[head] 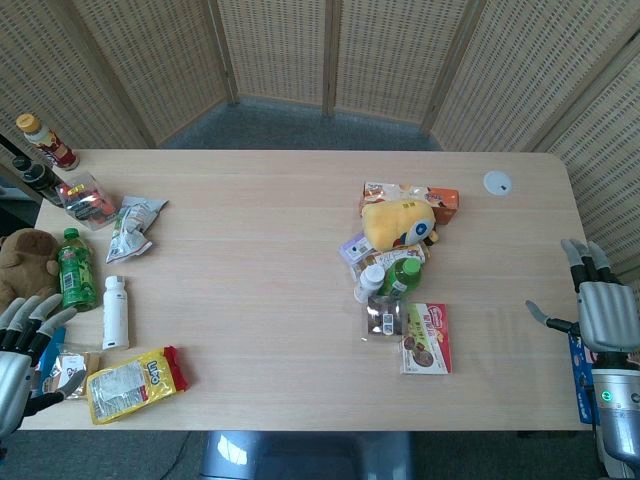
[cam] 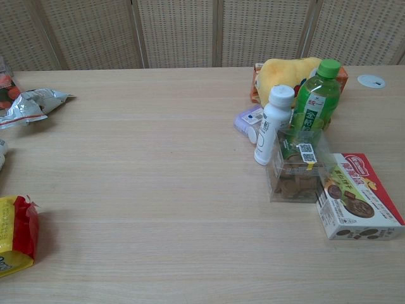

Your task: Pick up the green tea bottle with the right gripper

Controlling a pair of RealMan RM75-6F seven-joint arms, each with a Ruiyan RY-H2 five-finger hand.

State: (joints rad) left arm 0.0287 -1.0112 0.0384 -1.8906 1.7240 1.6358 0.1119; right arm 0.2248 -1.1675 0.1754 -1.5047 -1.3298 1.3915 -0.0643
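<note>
A green tea bottle (head: pixel 402 277) with a green cap stands upright right of the table's middle; in the chest view the same green tea bottle (cam: pixel 316 106) rises behind a clear box. My right hand (head: pixel 600 305) hovers at the table's right edge, well to the right of the bottle, fingers apart and holding nothing. A second green bottle (head: pixel 72 268) lies at the far left, close to my left hand (head: pixel 25 335), whose fingers are spread and empty. Neither hand shows in the chest view.
Around the standing bottle are a white bottle (cam: pixel 272 124), a clear snack box (cam: pixel 296 171), a red cookie box (cam: pixel 357 204), a yellow plush toy (head: pixel 398 222) and small packets. At the left lie a white bottle (head: pixel 115 312), a yellow snack bag (head: pixel 135 382), a foil bag (head: pixel 132 228) and a brown plush (head: pixel 22 262).
</note>
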